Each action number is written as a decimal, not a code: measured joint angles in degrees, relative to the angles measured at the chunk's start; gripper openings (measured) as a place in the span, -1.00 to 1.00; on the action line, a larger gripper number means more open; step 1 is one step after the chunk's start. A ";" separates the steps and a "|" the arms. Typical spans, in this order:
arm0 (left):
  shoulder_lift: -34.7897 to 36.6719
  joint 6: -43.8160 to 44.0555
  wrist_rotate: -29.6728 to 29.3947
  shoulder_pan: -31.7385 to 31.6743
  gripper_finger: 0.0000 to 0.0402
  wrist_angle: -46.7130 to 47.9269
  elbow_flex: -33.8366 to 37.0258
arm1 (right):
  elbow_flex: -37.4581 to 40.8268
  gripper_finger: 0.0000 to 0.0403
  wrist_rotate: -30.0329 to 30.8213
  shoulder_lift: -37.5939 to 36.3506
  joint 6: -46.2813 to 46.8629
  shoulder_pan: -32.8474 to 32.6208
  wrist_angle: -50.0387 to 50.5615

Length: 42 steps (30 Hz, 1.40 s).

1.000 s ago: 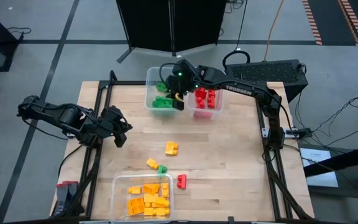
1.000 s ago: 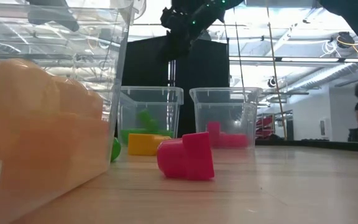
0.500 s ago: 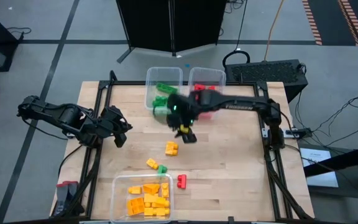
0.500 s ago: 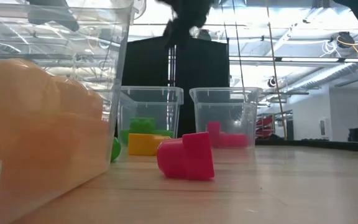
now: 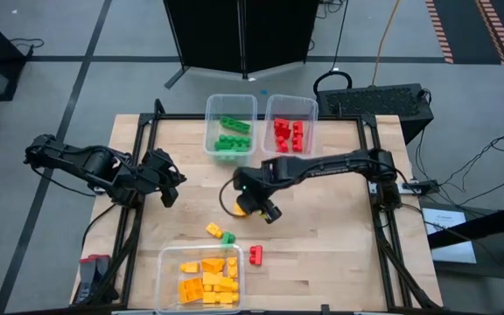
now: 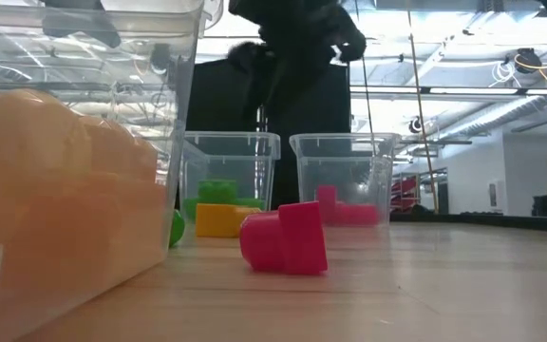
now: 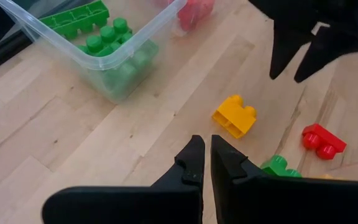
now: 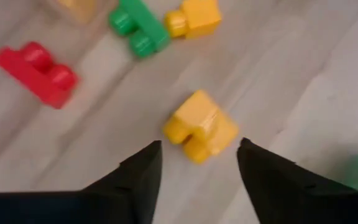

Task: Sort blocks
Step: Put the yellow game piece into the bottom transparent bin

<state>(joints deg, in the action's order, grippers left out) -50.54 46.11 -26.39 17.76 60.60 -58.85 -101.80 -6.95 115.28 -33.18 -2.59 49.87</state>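
While my left gripper [image 5: 166, 184] waits with fingers together at the bench's left edge, I see the right gripper [image 8: 197, 163] spread wide above a yellow block [image 8: 201, 126] near the bench's middle.

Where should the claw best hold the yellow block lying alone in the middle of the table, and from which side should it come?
Come straight down on the yellow block and pinch its two flat sides. The open right claw is already spread over it, and bare wood surrounds it.
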 joint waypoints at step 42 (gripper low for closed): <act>-0.02 0.72 -0.02 0.00 -1.00 0.52 0.24 | 0.13 0.52 6.44 13.77 -23.83 -1.10 -12.20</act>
<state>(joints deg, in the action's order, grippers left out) -50.57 46.82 -26.41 17.76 61.12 -58.61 -101.67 -0.51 129.05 -57.01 -3.69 37.67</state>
